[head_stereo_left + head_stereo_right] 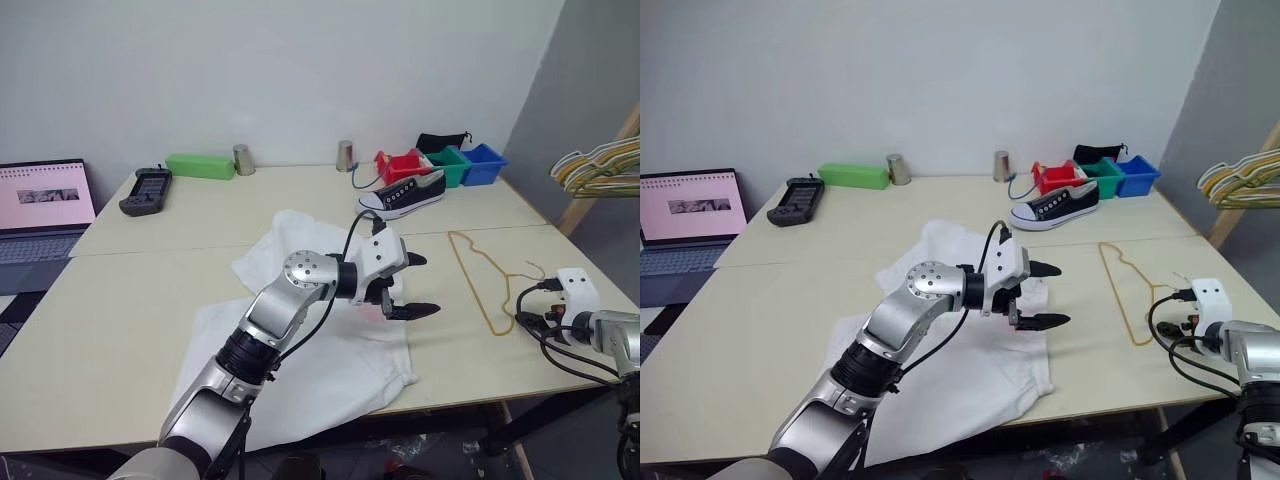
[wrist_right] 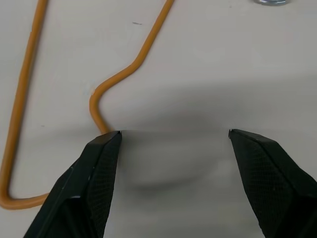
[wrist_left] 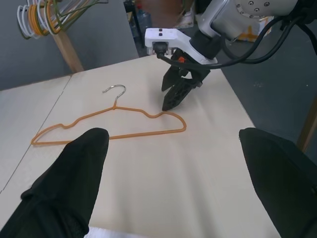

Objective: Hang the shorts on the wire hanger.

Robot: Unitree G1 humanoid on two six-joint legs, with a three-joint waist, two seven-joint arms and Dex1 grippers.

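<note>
The white shorts (image 1: pixel 300 350) lie spread over the middle of the table, their front part hanging over its near edge. A bit of orange-red drawstring (image 1: pixel 372 309) peeks out under my left gripper (image 1: pixel 418 285). That gripper is open, holds nothing and hovers above the shorts' right edge, pointing toward the wire hanger (image 1: pixel 470 280). The thin yellowish-tan hanger lies flat on the table to the right of the shorts. My right gripper (image 2: pixel 173 134) is open and angled down at the hanger's near end. One fingertip (image 2: pixel 106 141) sits right at the wire (image 2: pixel 151 37); I cannot tell whether it touches it.
At the back stand a black sneaker (image 1: pixel 403 195), red, green and blue bins (image 1: pixel 445 165), two metal cups (image 1: pixel 243 160), a green box (image 1: pixel 200 165) and a black controller (image 1: pixel 146 190). A laptop (image 1: pixel 40 210) is at far left. A bunch of hangers (image 1: pixel 600 165) hangs on a wooden rack at right.
</note>
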